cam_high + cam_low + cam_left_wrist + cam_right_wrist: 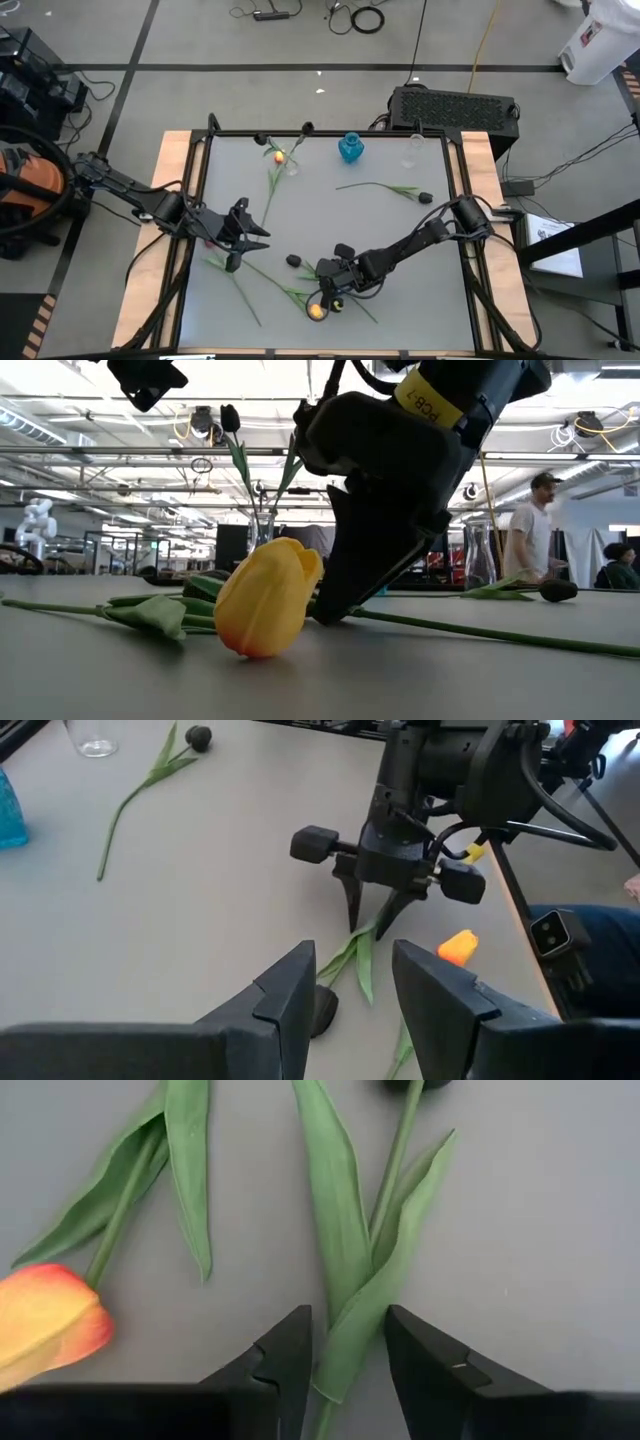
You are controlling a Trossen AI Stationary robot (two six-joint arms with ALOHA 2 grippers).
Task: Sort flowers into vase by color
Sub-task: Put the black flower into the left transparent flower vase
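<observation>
Three vases (350, 148), two yellow tulips (317, 311), right claw (335, 291) straddling a stem (352, 1312)

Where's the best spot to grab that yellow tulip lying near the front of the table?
Probably the stem, not the soft yellow bud. It lies flat on the table, so coming straight down with fingers either side of the thin stem seems best, just behind the head, where no leaf covers it. The right gripper already hangs open over a neighbouring stem.

The table top (400, 250) looks smooth, matt grey, edged in pale wood. The yellow tulip (265, 598) has a waxy sheen (cloth-like leaves); the blue vase (349, 149) looks glossy glass.
</observation>
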